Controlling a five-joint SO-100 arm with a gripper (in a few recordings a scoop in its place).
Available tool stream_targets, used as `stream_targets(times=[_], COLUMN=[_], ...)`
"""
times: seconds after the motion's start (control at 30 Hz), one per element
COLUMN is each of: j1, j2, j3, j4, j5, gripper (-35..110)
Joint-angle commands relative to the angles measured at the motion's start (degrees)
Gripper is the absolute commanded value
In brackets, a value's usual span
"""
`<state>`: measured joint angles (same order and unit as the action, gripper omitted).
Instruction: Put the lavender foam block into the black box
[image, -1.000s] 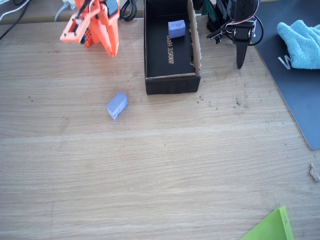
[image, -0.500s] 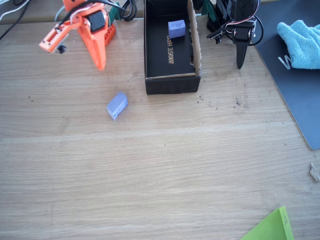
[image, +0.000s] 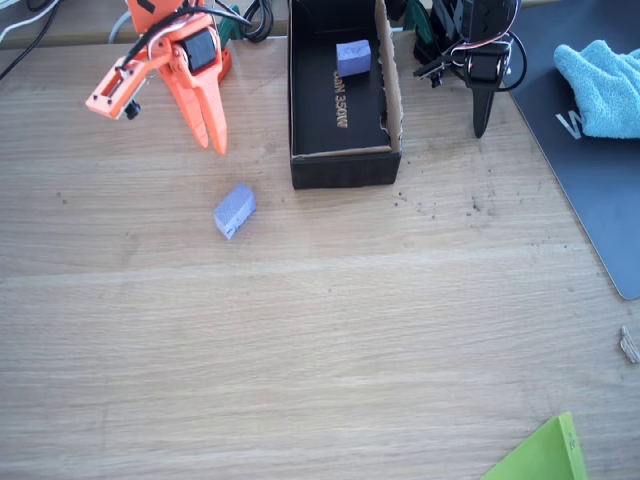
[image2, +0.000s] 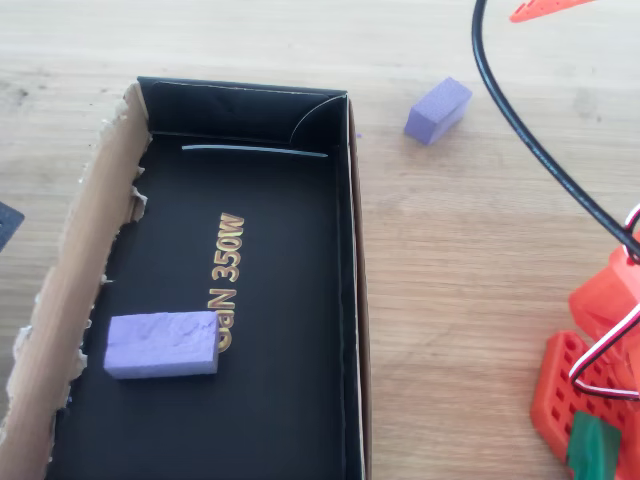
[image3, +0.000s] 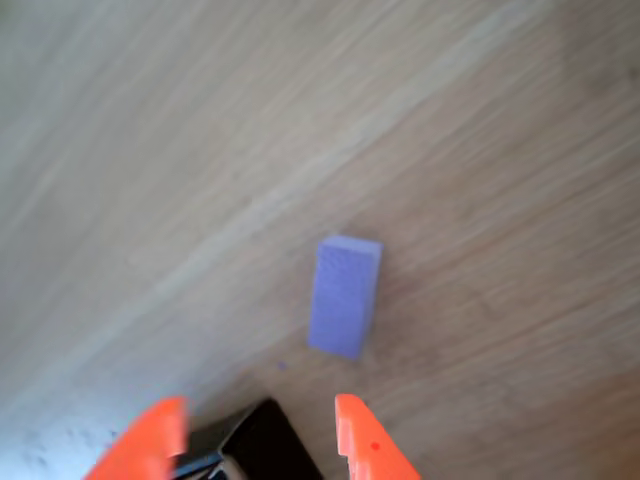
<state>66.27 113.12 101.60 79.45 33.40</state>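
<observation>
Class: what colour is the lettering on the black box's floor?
Gold lettering on the black box, clearest in the overhead view.

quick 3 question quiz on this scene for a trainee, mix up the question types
1. True or false: the lavender foam block on the table lies outside the black box.
2. Multiple choice: the gripper is (a) shut on a block, (b) open and holding nothing, (c) inside the box.
3. Fill in: the gold lettering on the box floor reads "____".

Key:
1. True; it lies on bare wood, apart from the box. Another lavender block already rests inside.
2. b; the wrist view shows the fingers spread, with the block beyond their tips.
3. 350W.
</observation>
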Motion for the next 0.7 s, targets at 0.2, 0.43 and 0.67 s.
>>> stream_targets(times=[0.2, 0.43, 0.67], j1=[-0.35, 1.05, 1.49], j2=[-3.25, -7.56, -10.72], j3=[-7.65, -8.17, -8.17], j4=[4.92, 7.38, 7.12], j5=[-0.44, -1.23, -0.97], gripper=[32, 32, 32])
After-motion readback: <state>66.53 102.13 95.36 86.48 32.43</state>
